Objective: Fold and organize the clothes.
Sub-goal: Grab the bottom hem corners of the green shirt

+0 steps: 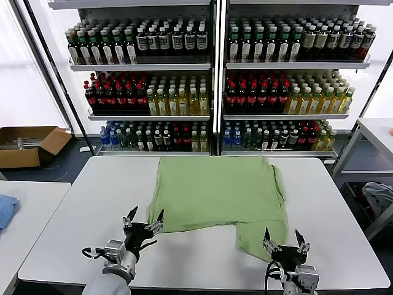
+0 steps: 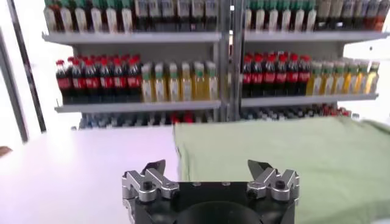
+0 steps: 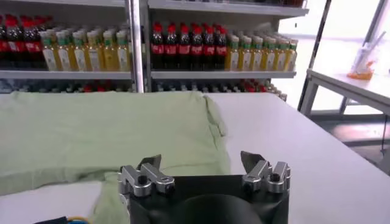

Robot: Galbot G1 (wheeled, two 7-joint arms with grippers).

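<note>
The clothes (image 1: 218, 200), a single light green shirt, are spread flat on the white table (image 1: 73, 239), reaching from the middle of its far edge toward the near edge. The body is laid as a broad panel; a narrower flap is seen running toward the near right part of the table, ending just in front of the right gripper (image 1: 286, 246). A folded ridge of cloth is seen along the shirt's right side.

In the head view the left gripper (image 1: 143, 222) is found at the shirt's near left corner, its fingers spread wide with nothing between them. The right gripper is likewise spread wide and empty, near the near edge of the table.

From the left wrist view the left gripper (image 2: 210, 176) is seen low over bare table, with the shirt (image 2: 286, 164) lying ahead and to one side. From the right wrist view the right gripper (image 3: 204, 173) is shown right at the shirt's (image 3: 103, 137) near hem, and a second white table (image 3: 356, 85) carrying something orange is shown farther off; its detail cannot be made out.

Behind the table, shelves of bottles (image 1: 215, 80) are ranged across the room. A cardboard box (image 1: 27, 144) lies on the floor at the far left, and a blue cloth (image 1: 6, 209) rests on a neighbouring table at the left.
</note>
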